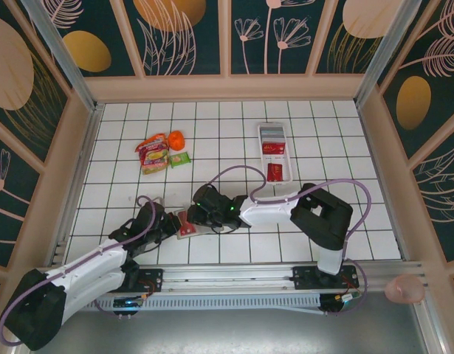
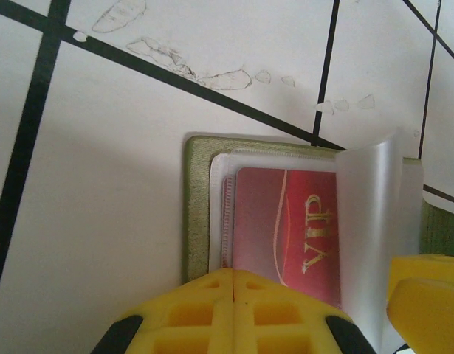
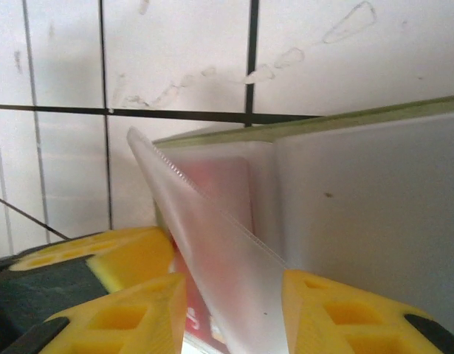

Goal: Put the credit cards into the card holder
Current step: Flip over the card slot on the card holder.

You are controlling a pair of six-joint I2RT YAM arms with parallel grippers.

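Small olive-green folding card holder (image 2: 197, 214) lies open flat on the white tiled table (image 1: 345, 214), at about 7 o'clock from table centre, between both grippers. A red flat plastic credit card (image 2: 286, 228) sits in a clear sleeve pocket. Gold "VIP" is readable on it, with the letters running 6 to 12 in the left wrist view. The card's far edge points to 12. Its long axis cannot be told, as it is partly covered.

Left gripper (image 2: 234, 302): yellow fingertips pressed together over the holder's 6 o'clock edge. Cannot tell if anything is pinched.

Right gripper (image 3: 234, 295): jaws part open, with a translucent plastic sleeve leaf (image 3: 212, 243) standing tilted between them and leaning on one finger.

Long white plastic tray (image 1: 261, 144) at 1 o'clock from the holder, long axis 12–6, holds more red cards (image 1: 277, 173); their print is too small to read. Crinkly red-orange snack packets (image 1: 153, 153) at 11 o'clock, labels unreadable.
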